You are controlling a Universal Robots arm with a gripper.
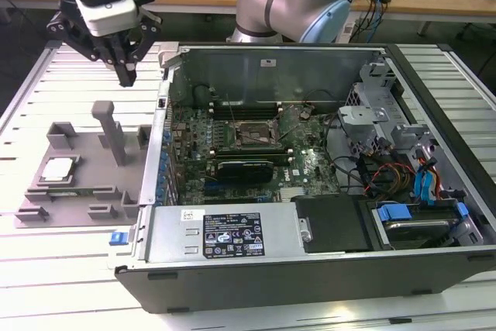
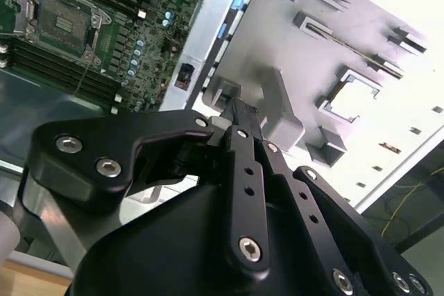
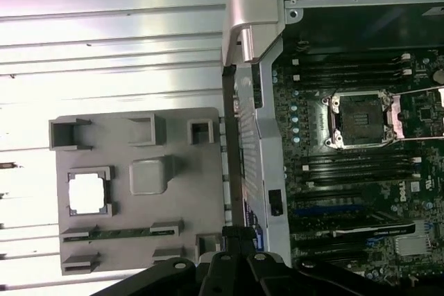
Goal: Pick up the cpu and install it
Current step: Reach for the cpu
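Note:
The cpu (image 1: 60,170) is a small silvery-white square lying flat in a recess of the grey tray (image 1: 93,191), on the table to the exterior view's left of the open computer case. In the first wrist view the cpu (image 3: 88,193) sits in the tray (image 3: 187,240), and in the second wrist view the cpu (image 2: 354,99) shows as a bright square. My gripper (image 1: 126,77) hangs high above the table behind the tray, near the case's rear corner, shut with nothing in it. Its black fingers (image 2: 241,119) meet at a point. The motherboard socket (image 1: 252,136) stands open and empty.
The open case (image 1: 310,269) fills the middle and the exterior view's right, with cables and drive bays (image 1: 418,184) inside. A tall grey post (image 1: 108,129) rises from the tray. A memory stick (image 3: 118,232) lies in a tray slot. The case wall (image 3: 246,102) stands between tray and motherboard.

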